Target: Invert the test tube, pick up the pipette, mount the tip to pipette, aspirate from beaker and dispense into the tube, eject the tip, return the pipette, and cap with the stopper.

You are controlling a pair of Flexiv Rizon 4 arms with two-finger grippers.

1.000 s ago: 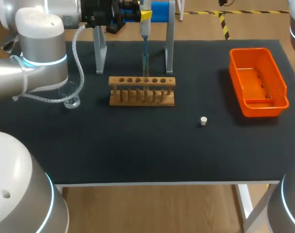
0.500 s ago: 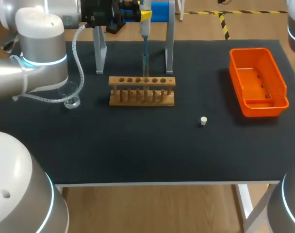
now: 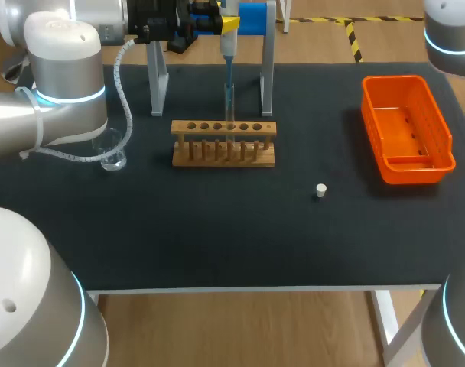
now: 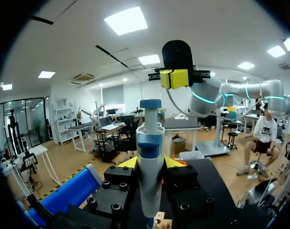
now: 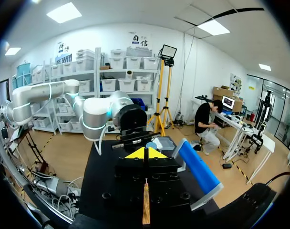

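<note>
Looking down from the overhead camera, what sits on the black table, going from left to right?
A clear glass beaker → wooden test tube rack → small white stopper → orange bin.

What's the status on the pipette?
Left gripper shut on blue-and-white pipette, tip at glass test tube in wooden rack. Right gripper shut, empty. White stopper lies apart.
</note>
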